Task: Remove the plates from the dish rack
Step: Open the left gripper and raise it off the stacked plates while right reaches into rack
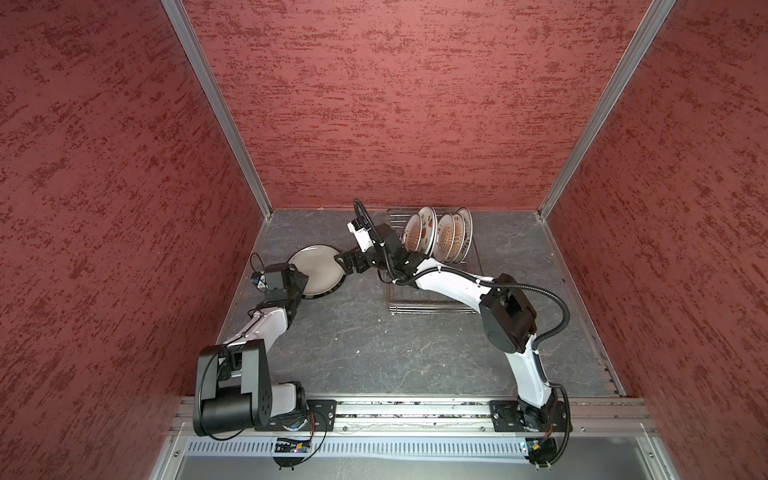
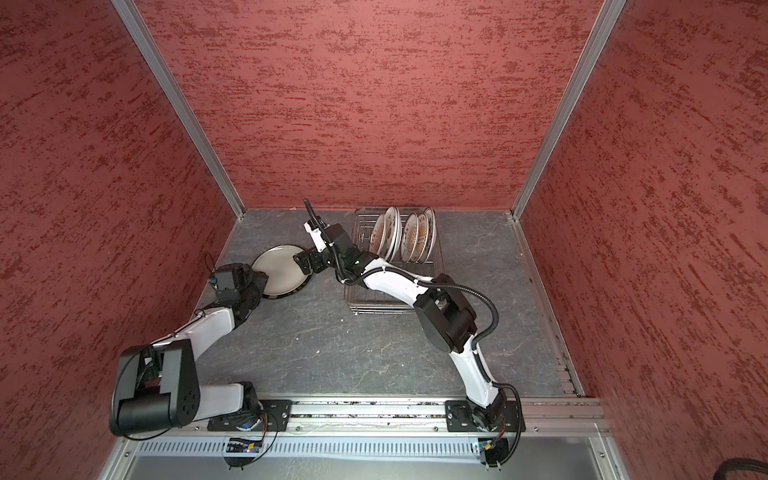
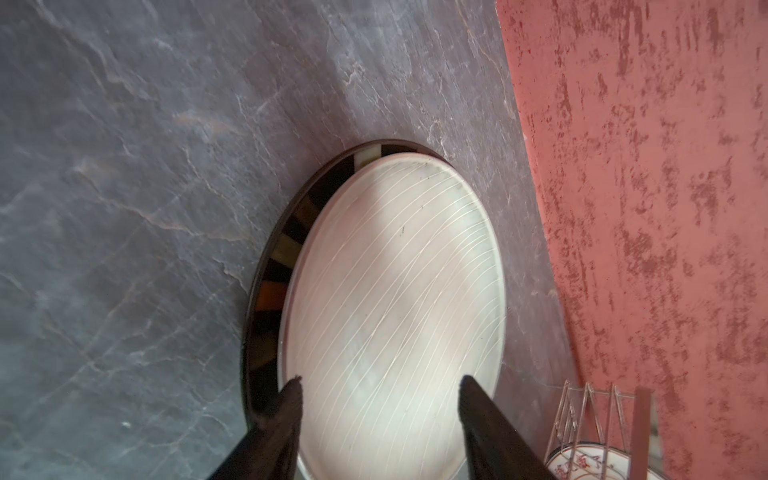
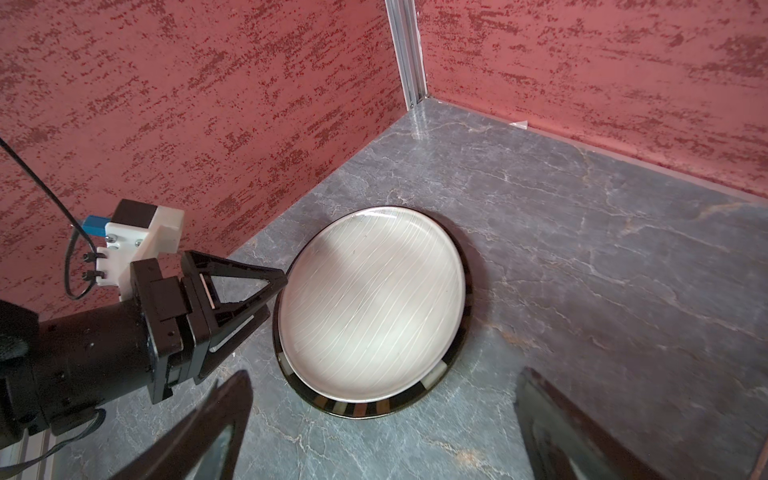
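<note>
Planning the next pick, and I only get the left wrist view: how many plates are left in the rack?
Observer: About five plates, standing on edge at the far end of the rack, as both top views show.
Operator: Where is the right tool?
Observer: The right tool hangs open beside the cream plate, on the side nearer the rack, holding nothing.
Operator: And the rack's near end?
Observer: No plates show there; the right arm reaches across above it.
</note>
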`<state>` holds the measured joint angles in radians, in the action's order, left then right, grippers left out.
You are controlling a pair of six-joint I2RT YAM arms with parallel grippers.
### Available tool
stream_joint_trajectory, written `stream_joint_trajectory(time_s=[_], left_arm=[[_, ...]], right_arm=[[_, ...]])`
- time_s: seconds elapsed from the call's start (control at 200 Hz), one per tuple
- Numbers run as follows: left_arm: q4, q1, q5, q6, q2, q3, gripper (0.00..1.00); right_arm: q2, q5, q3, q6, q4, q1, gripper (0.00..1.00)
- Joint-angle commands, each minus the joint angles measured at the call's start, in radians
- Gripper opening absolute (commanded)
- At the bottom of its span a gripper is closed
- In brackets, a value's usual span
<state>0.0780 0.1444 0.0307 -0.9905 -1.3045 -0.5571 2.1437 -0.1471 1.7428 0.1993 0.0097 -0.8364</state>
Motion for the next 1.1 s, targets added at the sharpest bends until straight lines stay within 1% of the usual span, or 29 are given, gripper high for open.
stream_joint_trajectory(time_s=[0.0,0.155,0.266,0.451,0.546,0.676,0.737,0.817,0.837,0.892,0.932,1.007,1.097], left_arm=[[-0.017,-0.021,0.06,0.029,0.065,-0.004,0.91],[-0.059,-0.057,0.102,0.046,0.173,-0.003,1.0],[-0.079,-0.08,0.098,0.052,0.252,0.011,0.99],[-0.09,-0.151,0.105,0.095,0.415,0.042,0.99],[-0.08,-0.203,0.084,0.135,0.495,0.056,0.99],[-0.056,-0.279,0.029,0.167,0.573,0.072,0.99],[-0.023,-0.304,-0.029,0.168,0.585,0.084,0.99],[0.015,-0.34,-0.108,0.169,0.574,0.088,0.99],[0.022,-0.352,-0.117,0.171,0.568,0.086,0.99],[0.023,-0.392,-0.124,0.172,0.548,0.075,0.99],[0.041,-0.42,-0.133,0.188,0.533,0.069,0.99],[0.13,-0.452,-0.182,0.251,0.509,0.08,0.99],[0.257,-0.465,-0.198,0.239,0.511,0.129,0.99]], right_arm=[[-0.043,0.04,-0.014,-0.033,0.014,-0.01,0.99],[-0.094,0.091,-0.044,-0.061,0.012,-0.02,0.99],[-0.152,0.118,-0.086,-0.069,0.015,-0.026,0.99],[-0.291,0.181,-0.198,-0.065,0.021,-0.027,0.99],[-0.377,0.241,-0.276,-0.052,0.033,-0.027,0.99],[-0.515,0.257,-0.388,-0.015,0.012,-0.026,0.99],[-0.592,0.277,-0.457,-0.005,0.023,-0.026,0.99],[-0.684,0.362,-0.575,0.016,0.094,-0.023,0.99],[-0.725,0.388,-0.598,0.019,0.111,-0.02,0.99],[-0.771,0.447,-0.649,0.022,0.143,-0.014,0.99],[-0.79,0.469,-0.662,0.02,0.137,-0.009,0.99],[-0.8,0.489,-0.66,0.027,0.105,0.003,0.99],[-0.78,0.538,-0.64,0.062,0.074,0.018,0.99]])
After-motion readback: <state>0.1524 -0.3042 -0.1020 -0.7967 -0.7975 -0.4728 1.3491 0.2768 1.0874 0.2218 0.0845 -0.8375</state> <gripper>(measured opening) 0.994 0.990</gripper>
